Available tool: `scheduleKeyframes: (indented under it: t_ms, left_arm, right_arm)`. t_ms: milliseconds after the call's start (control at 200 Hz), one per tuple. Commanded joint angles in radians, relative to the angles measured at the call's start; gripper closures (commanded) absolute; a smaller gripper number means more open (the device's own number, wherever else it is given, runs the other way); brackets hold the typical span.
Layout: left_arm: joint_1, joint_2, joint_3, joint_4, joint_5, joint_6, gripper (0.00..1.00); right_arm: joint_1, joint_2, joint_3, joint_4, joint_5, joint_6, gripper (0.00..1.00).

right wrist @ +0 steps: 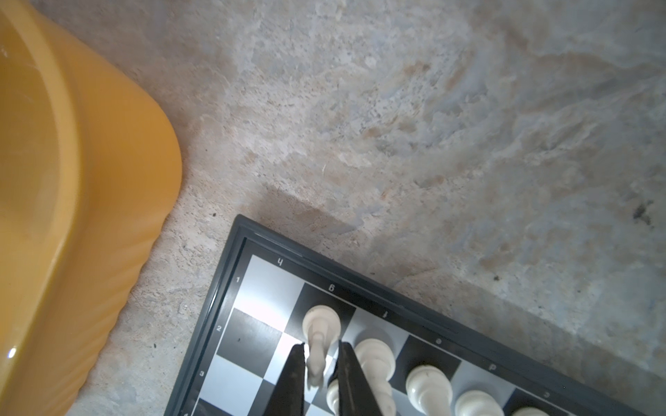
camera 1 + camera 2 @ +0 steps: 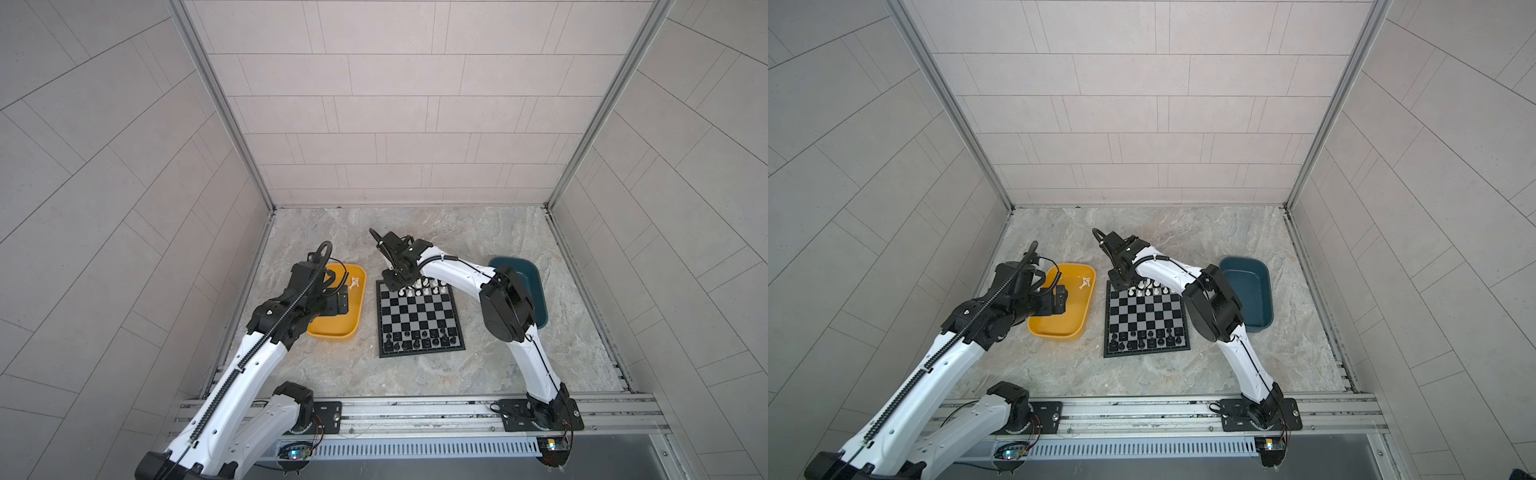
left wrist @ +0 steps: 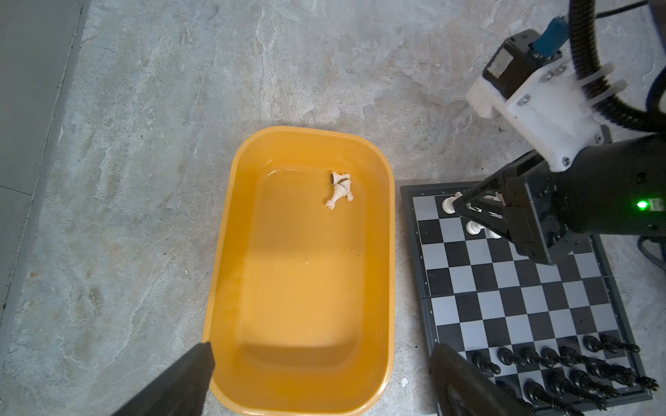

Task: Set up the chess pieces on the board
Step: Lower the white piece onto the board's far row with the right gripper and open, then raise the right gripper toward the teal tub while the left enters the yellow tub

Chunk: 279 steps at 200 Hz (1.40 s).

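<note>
The board (image 2: 415,316) (image 2: 1144,320) lies mid-table. Black chess pieces (image 2: 419,338) fill its two near rows and white ones (image 2: 428,286) stand in its far rows. My right gripper (image 2: 395,286) (image 1: 320,344) is at the far left corner of the board. Its fingers are slightly parted on either side of a white piece (image 1: 319,331) that stands on a dark back-row square. A few white pieces (image 3: 338,191) (image 2: 354,282) lie tumbled in the yellow tray (image 3: 223,252). Over that tray hangs my left gripper (image 3: 322,346) (image 2: 336,297), wide open and empty.
A teal tray (image 2: 528,270) (image 2: 1246,282) sits right of the board, partly behind the right arm's elbow. The yellow tray (image 2: 332,336) lies close to the board's left edge. The walls of the enclosure stand on three sides of the marbled tabletop.
</note>
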Motion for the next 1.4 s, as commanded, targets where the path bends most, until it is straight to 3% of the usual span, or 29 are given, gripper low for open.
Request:
scheduleKeyframes:
  t_ms: [0,170,280,540,700,881,1051,1391]
  left_arm:
    - [-0.006,-0.004,-0.011,0.004,-0.003,0.005,0.0]
    - [-0.005,0.034,-0.008,-0.013,0.021,0.011,0.0]
    - [0.0,0.126,0.012,-0.033,0.068,0.008,0.07]
    - [0.026,0.463,0.144,-0.042,0.123,0.017,0.28]
    - [0.061,0.695,0.308,-0.08,0.11,0.102,0.38]
    - [0.095,0.881,0.387,-0.012,0.094,0.15,0.43]
    - [0.101,0.996,0.452,0.057,0.176,0.18,0.48]
    - [0.102,1.118,0.505,0.098,0.113,0.135,0.57]
  right_arm:
    - [0.003,-0.008,0.035,-0.035,0.002,0.003,0.79]
    - [0.003,-0.077,0.076,-0.048,-0.018,0.005,0.7]
    - [-0.013,-0.159,0.064,-0.048,-0.066,0.009,0.59]
    - [-0.113,-0.468,-0.244,0.105,-0.245,0.079,0.36]
    - [-0.187,-0.648,-0.443,0.195,-0.329,0.114,0.35]
    - [-0.256,-0.821,-0.625,0.324,-0.373,0.158,0.36]
    - [-0.287,-0.887,-0.674,0.318,-0.4,0.15,0.34]
    - [-0.325,-0.924,-0.69,0.304,-0.428,0.144,0.32]
